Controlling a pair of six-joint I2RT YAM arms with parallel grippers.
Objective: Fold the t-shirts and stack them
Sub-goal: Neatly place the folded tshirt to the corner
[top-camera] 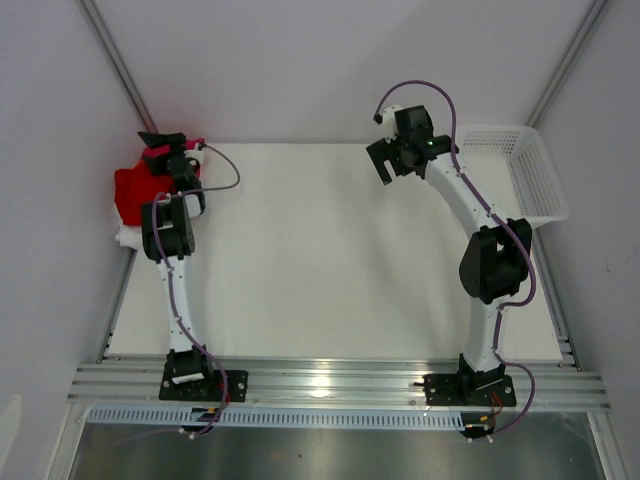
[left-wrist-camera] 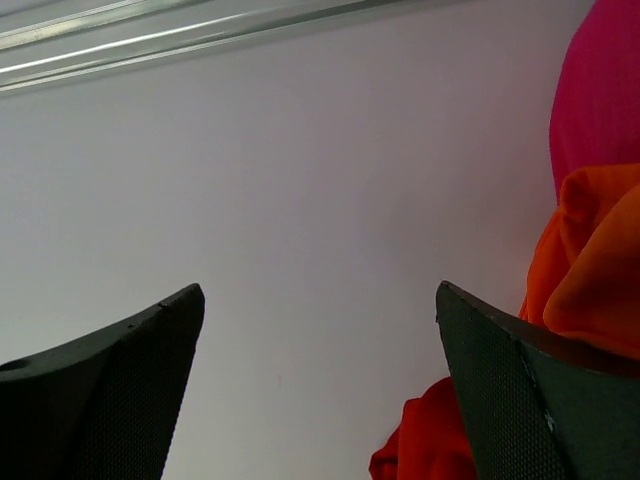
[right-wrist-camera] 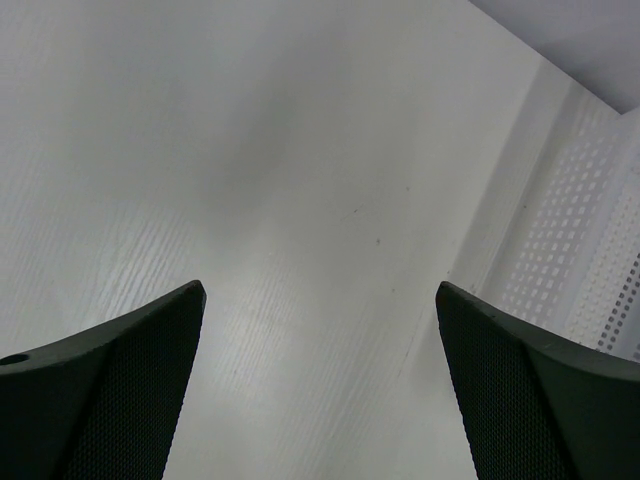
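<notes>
The heaped t-shirts point(top-camera: 130, 195) sit far-left, just beside the left gripper point(left-wrist-camera: 320, 300), spread wide and empty; the right gripper point(right-wrist-camera: 320, 300), equally spread, hangs well apart.

We see a robotics lab test cell: a left arm point(top-camera: 180, 300) and a right arm point(top-camera: 490, 265) bolted to an aluminium rail point(top-camera: 340, 383) along a white table point(top-camera: 320, 260), boxed in by plain white panels point(top-camera: 330, 60).

You have soft matt cloth in the t-shirts point(top-camera: 128, 195), a smooth matt white table point(top-camera: 330, 260), a perforated basket point(top-camera: 540, 185), probably plastic, and a shiny ridged metal rail point(top-camera: 330, 385).
</notes>
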